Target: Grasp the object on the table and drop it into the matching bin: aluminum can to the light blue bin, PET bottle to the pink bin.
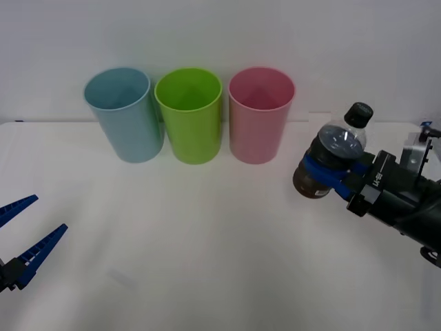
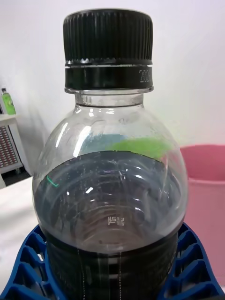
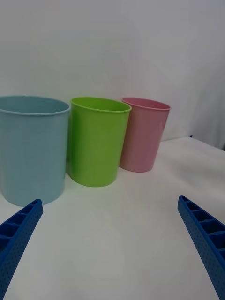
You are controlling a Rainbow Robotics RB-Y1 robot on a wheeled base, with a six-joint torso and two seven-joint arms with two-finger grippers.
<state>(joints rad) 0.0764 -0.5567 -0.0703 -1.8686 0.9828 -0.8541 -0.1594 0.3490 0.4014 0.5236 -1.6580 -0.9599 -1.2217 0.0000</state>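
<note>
The right gripper (image 1: 329, 167) is clamped on the bottle (image 1: 333, 155), lifted right of the pink bin (image 1: 261, 114). The left gripper (image 1: 26, 234) waits with fingers apart.

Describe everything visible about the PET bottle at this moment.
The PET bottle is small, clear plastic with a ribbed black screw cap and dark brown liquid filling most of its rounded body. It is lifted off the table, tilted, and clamped around its lower body by the blue ribbed fingers of the right hand, to the right of the pink bin.
</note>
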